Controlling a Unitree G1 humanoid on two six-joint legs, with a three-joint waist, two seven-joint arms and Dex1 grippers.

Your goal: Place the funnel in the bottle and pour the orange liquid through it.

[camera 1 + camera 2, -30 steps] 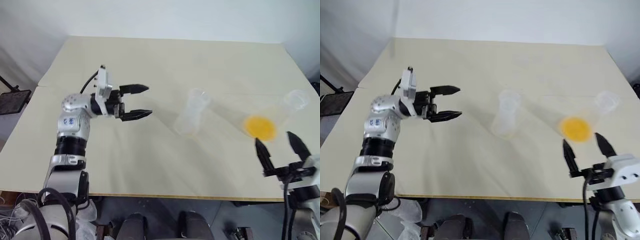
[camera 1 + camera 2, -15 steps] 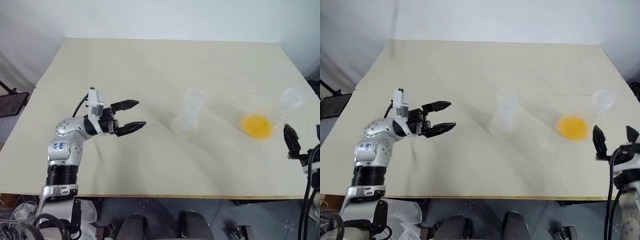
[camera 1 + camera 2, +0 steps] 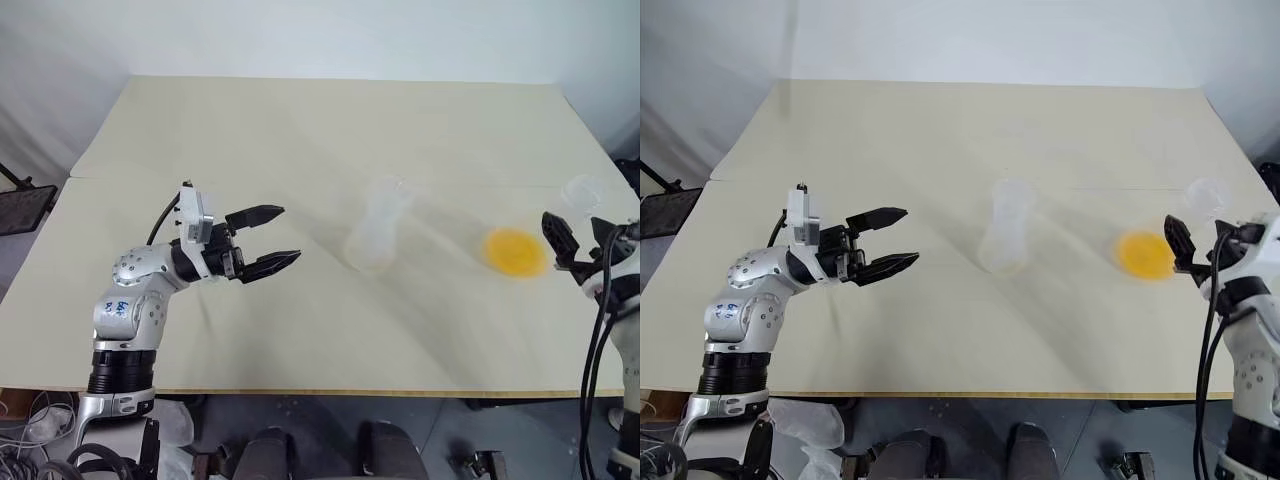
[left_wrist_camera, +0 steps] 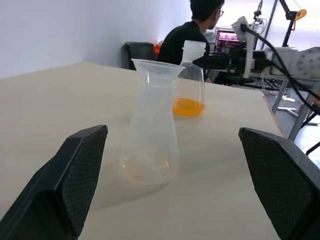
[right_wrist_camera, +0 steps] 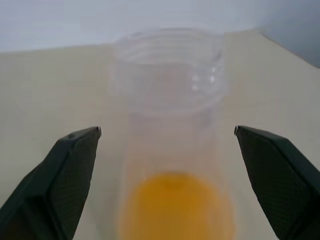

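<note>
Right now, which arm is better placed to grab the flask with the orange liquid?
Probably the right. Its open tool sits beside the flask holding the orange liquid; the left tool is across the table.

Orange liquid [image 3: 516, 252] right; clear colourless bottle [image 3: 378, 228] centre; beige table [image 3: 300, 130]; black gripper fingers [image 3: 262, 214].

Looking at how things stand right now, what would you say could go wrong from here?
The right gripper, jaws wide open, faces the threaded neck of the flask holding the orange liquid. A misjudged closing could tip that tall, light vessel and spill it. The funnel sits loosely in the bottle, so a bump from the open left gripper might dislodge it. Both vessels are clear, so their edges are hard to judge.
</note>
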